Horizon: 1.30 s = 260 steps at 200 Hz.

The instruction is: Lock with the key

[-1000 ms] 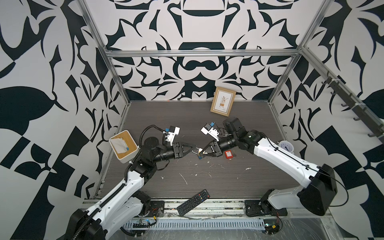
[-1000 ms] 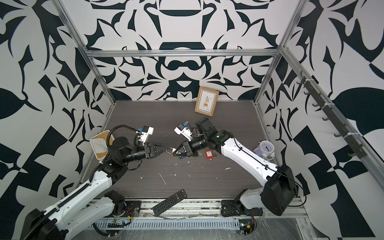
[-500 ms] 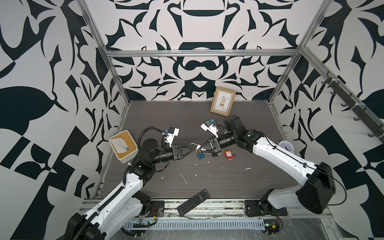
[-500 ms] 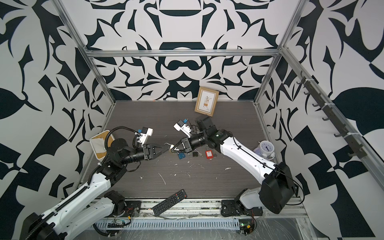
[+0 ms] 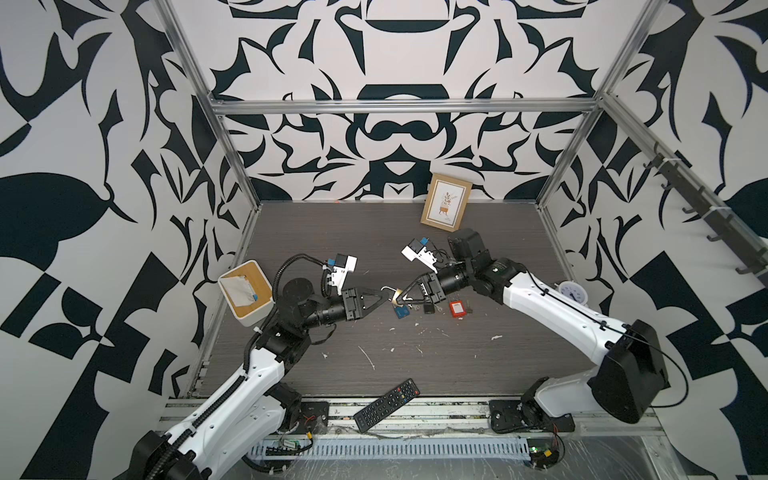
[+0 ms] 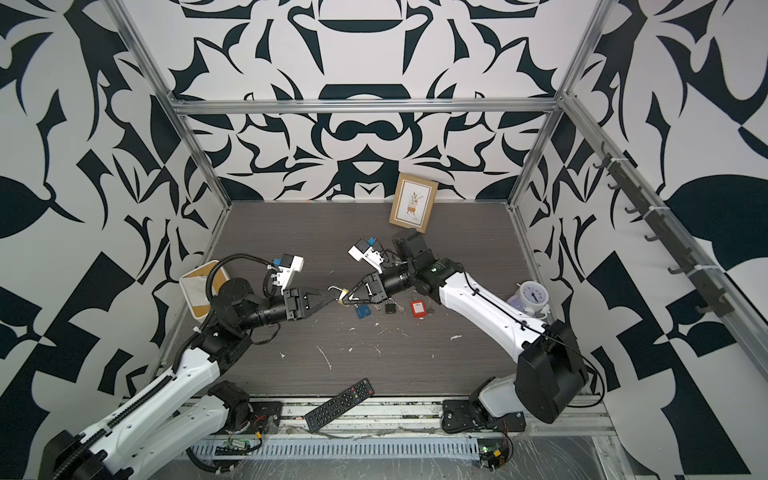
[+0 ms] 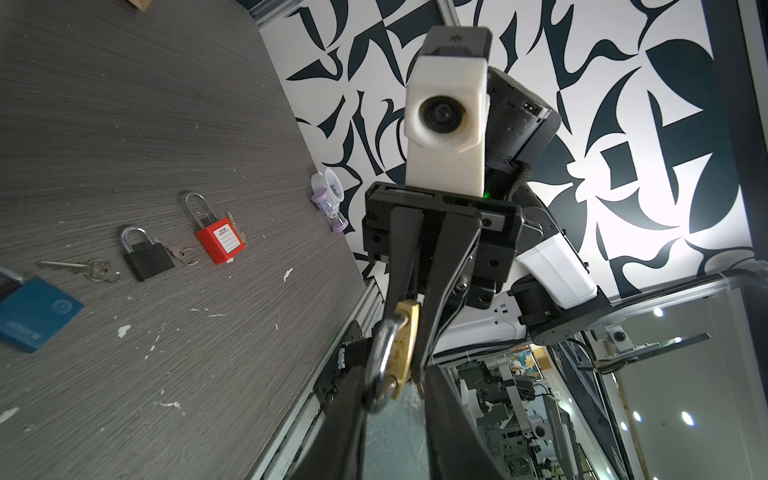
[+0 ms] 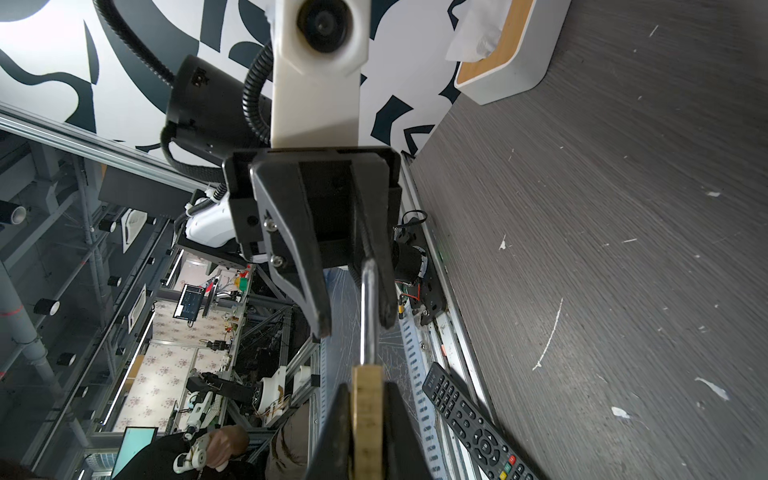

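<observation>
Dark tabletop below: right gripper clamps brass padlock aloft; left gripper, jaws narrowly apart, straddles its shackle.

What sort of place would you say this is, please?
Most likely a robotics lab test cell: patterned wall panels on an aluminium frame, a left arm and right arm mounted on the front rail, and a lit monitor outside the cell, in the right wrist view.

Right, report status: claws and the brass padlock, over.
Left claw open, straddling the shackle. Right claw shut on brass padlock, held off the table. Key loose on table, in neither claw.
</observation>
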Available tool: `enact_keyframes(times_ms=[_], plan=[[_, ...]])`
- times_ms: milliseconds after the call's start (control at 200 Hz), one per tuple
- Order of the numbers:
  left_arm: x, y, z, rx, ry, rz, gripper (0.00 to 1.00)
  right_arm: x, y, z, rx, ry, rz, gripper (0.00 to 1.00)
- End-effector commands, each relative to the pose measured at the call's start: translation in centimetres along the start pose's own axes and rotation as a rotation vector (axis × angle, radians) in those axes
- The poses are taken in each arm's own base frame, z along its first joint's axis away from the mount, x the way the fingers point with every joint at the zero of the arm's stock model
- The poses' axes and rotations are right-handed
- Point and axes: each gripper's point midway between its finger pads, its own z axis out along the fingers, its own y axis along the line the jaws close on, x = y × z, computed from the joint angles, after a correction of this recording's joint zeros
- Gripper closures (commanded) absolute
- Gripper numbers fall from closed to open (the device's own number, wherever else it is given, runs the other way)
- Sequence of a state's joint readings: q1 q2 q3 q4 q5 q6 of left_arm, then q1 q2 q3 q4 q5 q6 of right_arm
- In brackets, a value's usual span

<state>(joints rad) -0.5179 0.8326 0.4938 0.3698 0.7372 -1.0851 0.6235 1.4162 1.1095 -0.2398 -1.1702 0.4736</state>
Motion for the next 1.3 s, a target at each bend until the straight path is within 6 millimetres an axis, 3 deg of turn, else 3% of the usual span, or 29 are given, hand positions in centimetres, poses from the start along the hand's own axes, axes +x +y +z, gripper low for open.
enact_keyframes(times_ms=[0,305,715,810,1295], plan=[[-0.3,-0.2,0.1,0.006,-0.012,0.009,0.76,-0.1,2.0,-0.5,-0.048,-0.007,-0.067,1.0],[-0.4,-0.5,-0.1,0.006,-0.025,0.014,0.76,0.4,2.2,-0.6,-0.048,-0.001,-0.077,1.0],[-0.3,-0.4,-0.2,-0.001,-0.025,0.016,0.89,0.2,2.1,-0.6,-0.042,-0.004,-0.078,1.0],[-0.3,-0.2,-0.2,-0.011,-0.025,0.017,1.0,0.1,2.2,-0.6,-0.044,-0.006,-0.079,1.0],[0.2,0.0,-0.3,-0.012,-0.011,0.044,1.0,-1.4,3.5,-0.6,-0.114,-0.053,-0.082,1.0]])
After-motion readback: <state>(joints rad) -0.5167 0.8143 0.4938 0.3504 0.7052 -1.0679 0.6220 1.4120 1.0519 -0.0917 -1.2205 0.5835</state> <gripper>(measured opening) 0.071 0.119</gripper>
